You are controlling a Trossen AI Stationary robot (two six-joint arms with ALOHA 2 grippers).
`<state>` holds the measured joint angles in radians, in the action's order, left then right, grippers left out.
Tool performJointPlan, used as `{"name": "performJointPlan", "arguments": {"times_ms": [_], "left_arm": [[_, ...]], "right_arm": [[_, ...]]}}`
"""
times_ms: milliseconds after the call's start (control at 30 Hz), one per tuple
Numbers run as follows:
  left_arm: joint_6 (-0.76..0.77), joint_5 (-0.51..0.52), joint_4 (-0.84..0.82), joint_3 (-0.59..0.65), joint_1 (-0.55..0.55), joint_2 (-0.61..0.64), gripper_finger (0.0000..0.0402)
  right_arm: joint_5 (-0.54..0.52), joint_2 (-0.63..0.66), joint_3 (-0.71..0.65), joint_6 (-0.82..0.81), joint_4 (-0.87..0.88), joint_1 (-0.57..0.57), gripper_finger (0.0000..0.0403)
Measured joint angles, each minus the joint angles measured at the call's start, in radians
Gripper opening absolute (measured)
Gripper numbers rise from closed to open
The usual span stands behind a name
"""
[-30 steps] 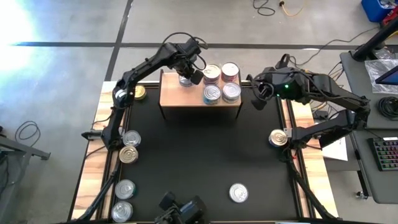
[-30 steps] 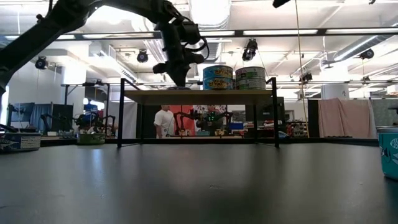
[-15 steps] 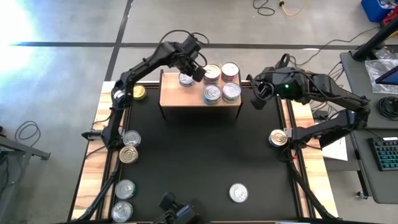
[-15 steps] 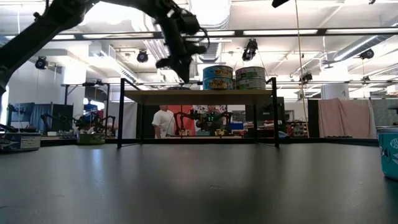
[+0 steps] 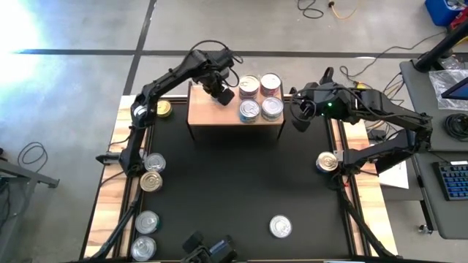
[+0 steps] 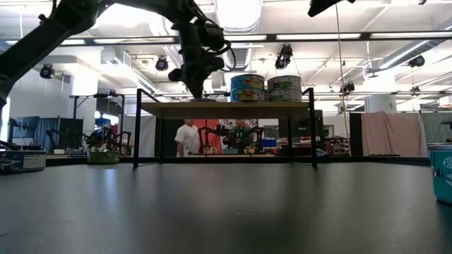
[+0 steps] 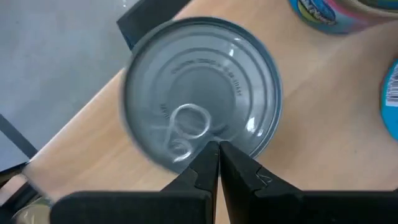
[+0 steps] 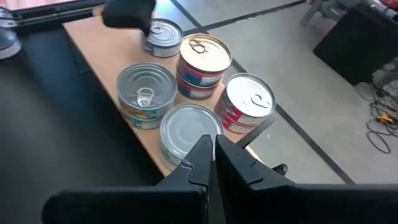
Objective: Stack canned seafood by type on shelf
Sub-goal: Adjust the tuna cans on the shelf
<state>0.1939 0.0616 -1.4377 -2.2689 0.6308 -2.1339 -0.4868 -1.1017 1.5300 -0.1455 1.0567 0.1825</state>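
Light wood tops the shelf [image 5: 203, 111] at the far side of the black mat [image 5: 241, 183], and we see four tins [image 5: 259, 97] grouped on its right half, all of them sitting on other tins. A fifth, silver-lidded tin [image 7: 202, 124] sits alone near the shelf's far left, right under our left gripper [image 5: 223, 93], whose fingers are pressed together and hold nothing. Our right gripper [image 5: 298, 120] hangs just right of the shelf, fingers likewise closed and empty. More tins lie off the shelf: four down the mat's left edge [image 5: 148, 206], one gold-lidded [image 5: 164, 109] left of the shelf, one [image 5: 280, 226] near the front, one [image 5: 327, 162] at the right.
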Motion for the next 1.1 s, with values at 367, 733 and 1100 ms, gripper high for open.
{"name": "performJointPlan", "arguments": {"times_ms": [367, 733, 1100], "left_arm": [[0.038, 0.037, 0.125, 0.003, -0.028, -0.025, 0.0000], [0.061, 0.032, 0.128, -0.001, -0.073, -0.025, 0.0000], [0.079, 0.077, 0.168, -0.024, -0.079, -0.026, 0.0000]], "right_arm": [[0.108, 0.027, 0.004, 0.043, 0.006, -0.001, 0.0012], [0.120, 0.080, 0.004, 0.095, 0.009, -0.001, 0.0012], [0.214, 0.126, 0.004, 0.074, 0.011, -0.001, 0.0012]]}}
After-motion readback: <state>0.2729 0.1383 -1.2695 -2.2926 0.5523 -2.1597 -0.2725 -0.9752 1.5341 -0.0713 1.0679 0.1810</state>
